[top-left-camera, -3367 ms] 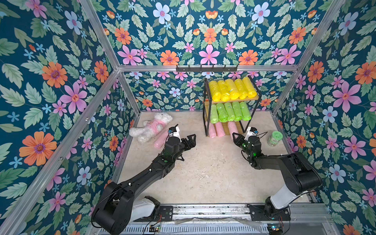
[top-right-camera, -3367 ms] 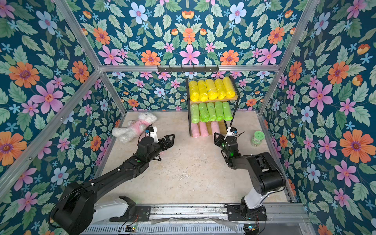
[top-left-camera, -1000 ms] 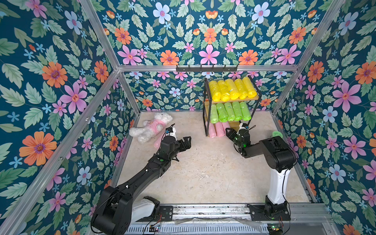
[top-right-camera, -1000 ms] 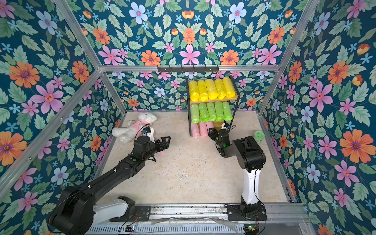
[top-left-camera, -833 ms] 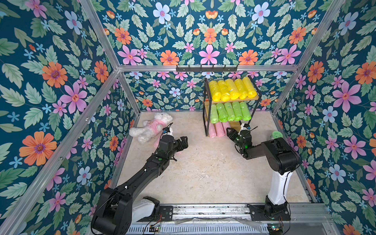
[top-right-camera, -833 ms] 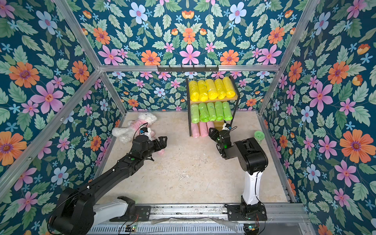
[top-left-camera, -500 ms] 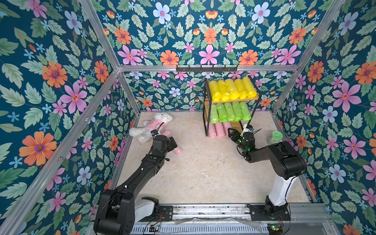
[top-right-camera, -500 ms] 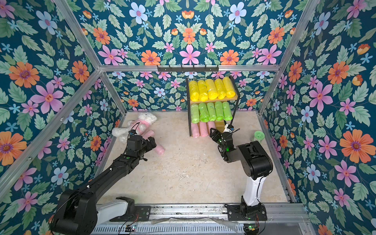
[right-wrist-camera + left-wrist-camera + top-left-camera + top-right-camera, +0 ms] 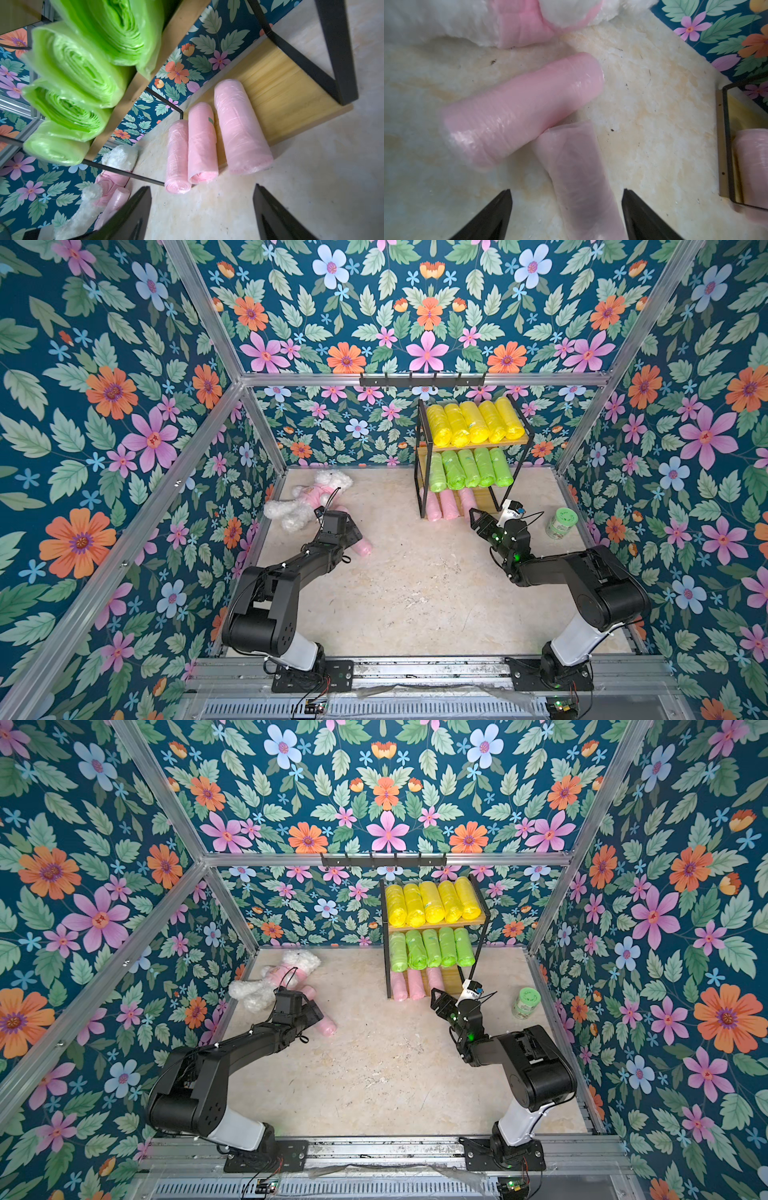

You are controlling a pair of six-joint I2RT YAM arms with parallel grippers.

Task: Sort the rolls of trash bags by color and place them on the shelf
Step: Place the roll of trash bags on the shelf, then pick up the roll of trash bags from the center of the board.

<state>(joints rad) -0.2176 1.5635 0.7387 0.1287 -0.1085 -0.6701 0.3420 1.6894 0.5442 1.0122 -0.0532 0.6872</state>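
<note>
The shelf point(image 9: 421, 472) stands at the back. Yellow rolls point(image 9: 473, 423) fill its top board and green rolls point(image 9: 465, 468) the middle one. Three pink rolls point(image 9: 207, 141) lie on the bottom board. My left gripper point(image 9: 566, 190) is open low over the floor, its fingers on either side of a pink roll point(image 9: 581, 176) with a gap on each side. This pink roll point(image 9: 362, 547) sticks out past the wrist in both top views. A second pink roll point(image 9: 521, 110) lies across its far end. My right gripper point(image 9: 202, 187) is open and empty in front of the bottom tier.
A white plush toy in a pink shirt point(image 9: 307, 502) lies just behind the two floor rolls, near the left wall. A small green-lidded jar point(image 9: 562, 523) stands by the right wall, beside my right wrist. The bottom board point(image 9: 280, 87) is bare to the right of the pink rolls.
My left gripper has swung left toward the plush toy and come down around the pink roll on the floor. My right arm's elbow has dropped back, and its gripper stays before the shelf.
</note>
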